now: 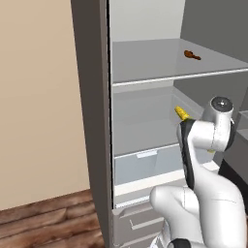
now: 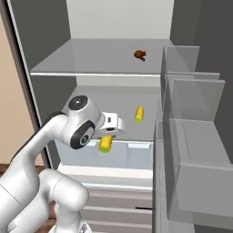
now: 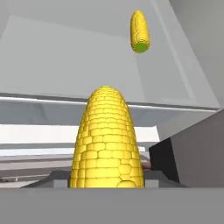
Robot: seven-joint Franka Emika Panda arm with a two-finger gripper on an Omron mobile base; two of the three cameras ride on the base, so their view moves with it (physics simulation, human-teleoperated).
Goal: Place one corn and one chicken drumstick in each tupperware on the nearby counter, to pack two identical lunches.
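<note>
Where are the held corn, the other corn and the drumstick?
held corn [image 3: 107, 140], hand view, middle of the cob
other corn [image 2: 139, 114], right base view, middle of the cob on the fridge shelf
drumstick [image 2: 139, 55], right base view, meaty part, upper shelf

Base views flank the arm, facing the open fridge [image 1: 145, 63] (shared); hand view close on a corn [image 3: 107, 140].

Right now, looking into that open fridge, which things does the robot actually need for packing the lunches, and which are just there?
Part of the job:
- corn held in the gripper, at
- second corn on the middle shelf
- chicken drumstick on the upper shelf

Just there:
- fridge shelves
- door bins
- crisper drawer
- wooden floor
</note>
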